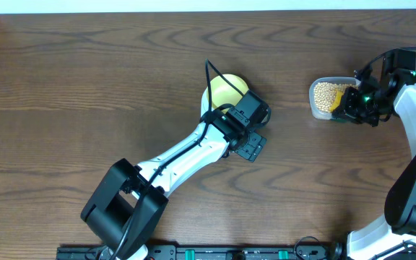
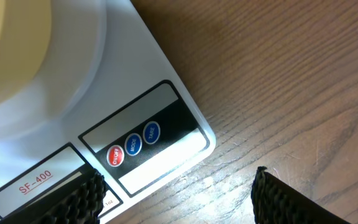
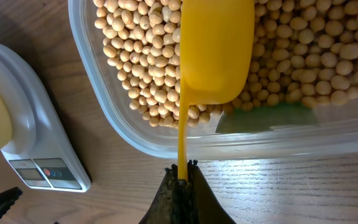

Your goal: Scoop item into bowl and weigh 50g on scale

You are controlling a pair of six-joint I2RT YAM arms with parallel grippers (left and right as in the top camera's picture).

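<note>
Beans (image 3: 135,62) fill clear tub (image 3: 98,118) at right; right gripper (image 3: 182,173) clamped on yellow scoop (image 3: 216,56) handle; left gripper (image 2: 179,193) wide open, empty, above scale (image 2: 166,118) bearing bowl (image 1: 226,88)

I read the worktop (image 1: 85,72) as dark brown with a flowing wood-grain pattern, and the scale (image 2: 135,74) as white with one red button (image 2: 115,156), two blue buttons (image 2: 133,144) and red lettering (image 2: 35,182). The beans (image 3: 135,37) are beige-tan, the scoop (image 3: 216,50) saturated yellow, the tub (image 3: 98,106) clear, the bowl (image 1: 226,90) pale yellow-green.
</note>
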